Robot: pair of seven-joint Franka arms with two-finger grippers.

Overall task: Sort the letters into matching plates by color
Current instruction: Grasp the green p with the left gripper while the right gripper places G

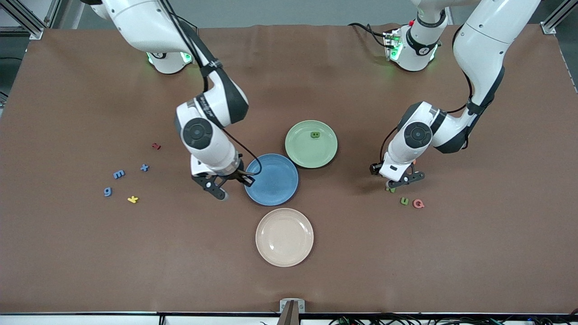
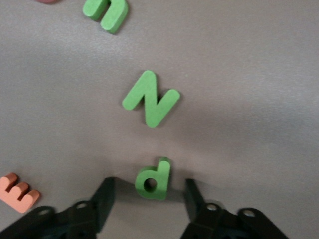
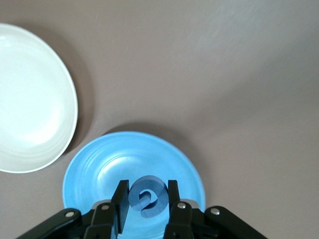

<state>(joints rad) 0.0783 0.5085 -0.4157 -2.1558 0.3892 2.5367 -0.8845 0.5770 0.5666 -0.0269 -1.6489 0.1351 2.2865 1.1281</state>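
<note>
A: Blue foam letter (image 3: pixel 146 196) sits pinched in the right gripper (image 3: pixel 145 199) over the round blue plate (image 3: pixel 99 164); it could stick to a pad on release.

B: The left gripper (image 2: pixel 149 196), spread, straddles a green foam letter (image 2: pixel 153 179) on the tabletop (image 1: pixel 90 253). Off-centre closing might flick it away.

A brown matte cover (image 1: pixel 90 253) spreads over the whole table (image 1: pixel 496 271), lying mostly smooth with faint creases near the edge where the arm bases stand. Silver aluminium frame rails (image 1: pixel 27 20) show at both upper corners of the front view, over a grey floor. Along the table's edge nearest the front camera runs a white strip, with a small metal bracket (image 1: pixel 291 307) at its middle and a tangle of dark cables (image 1: pixel 451 320) toward the left arm's end. The light is even and soft, casting dull shadows.
</note>
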